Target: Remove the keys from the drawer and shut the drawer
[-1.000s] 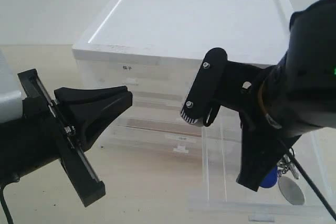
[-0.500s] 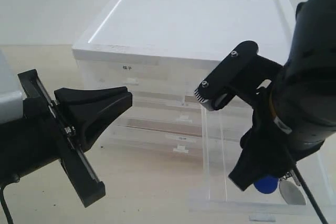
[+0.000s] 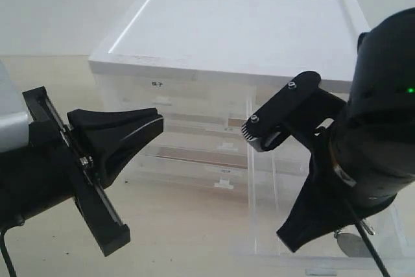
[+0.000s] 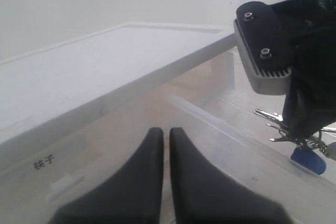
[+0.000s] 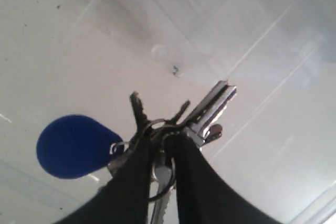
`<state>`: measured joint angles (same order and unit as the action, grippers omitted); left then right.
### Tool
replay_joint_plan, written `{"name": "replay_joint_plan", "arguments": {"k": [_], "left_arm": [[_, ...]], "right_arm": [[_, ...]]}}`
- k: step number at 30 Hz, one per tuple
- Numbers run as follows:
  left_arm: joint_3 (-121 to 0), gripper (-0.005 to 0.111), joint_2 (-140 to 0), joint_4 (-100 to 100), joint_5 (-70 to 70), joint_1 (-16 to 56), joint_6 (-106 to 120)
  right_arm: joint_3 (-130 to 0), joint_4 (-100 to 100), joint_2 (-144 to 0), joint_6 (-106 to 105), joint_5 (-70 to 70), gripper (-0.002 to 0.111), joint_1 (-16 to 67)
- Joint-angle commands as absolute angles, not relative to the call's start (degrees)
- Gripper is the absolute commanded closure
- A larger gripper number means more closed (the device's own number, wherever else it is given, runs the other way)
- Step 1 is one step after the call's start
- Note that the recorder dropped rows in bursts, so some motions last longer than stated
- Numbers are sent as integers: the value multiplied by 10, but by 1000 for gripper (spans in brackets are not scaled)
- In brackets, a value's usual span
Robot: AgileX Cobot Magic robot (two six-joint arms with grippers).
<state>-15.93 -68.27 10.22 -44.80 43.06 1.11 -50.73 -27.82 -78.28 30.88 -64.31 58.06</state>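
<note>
The drawer (image 3: 254, 192), a translucent half-width one, stands pulled far out of the white cabinet (image 3: 240, 24). My right gripper (image 3: 290, 240) reaches down inside it. In the right wrist view its fingers (image 5: 131, 171) are shut on the ring of the keys (image 5: 207, 113), just above the drawer floor (image 5: 273, 145), and the blue tag (image 5: 73, 145) hangs to one side. The grey disc (image 3: 353, 246) shows beside the gripper in the exterior view. The left wrist view catches the keys (image 4: 275, 128) and blue tag (image 4: 307, 159) from the side. My left gripper (image 3: 157, 121) hovers shut and empty, in front of the cabinet's left part.
The cabinet holds other shut translucent drawers (image 3: 194, 160), one with a label of dark characters (image 3: 156, 84). The right arm's bulky body (image 3: 376, 128) hangs over the open drawer. Beige table (image 3: 175, 225) lies in front of the cabinet.
The right gripper has sunk lower into the drawer and closed round the key ring. In the exterior view the blue tag is now hidden behind it. The left arm has not moved.
</note>
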Motion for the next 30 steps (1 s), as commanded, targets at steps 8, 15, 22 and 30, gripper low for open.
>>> {"name": "replay_joint_plan", "arguments": {"k": [8,15,22,30], "left_arm": [[-157,102,-680,104,-441,429,0],[-157,102,-680,104,-441,429,0],[-157,102,-680,104,-440,429,0],[-157,102,-680,104,-440,429,0]], "right_arm": [[-585,-382,-790,281,-581,107,577],[-590,-378,-780,273,-587,107,578],[-608,-344,-728,254,-610,107,578],[-613,-319,-697,228,-624,107,602]]}}
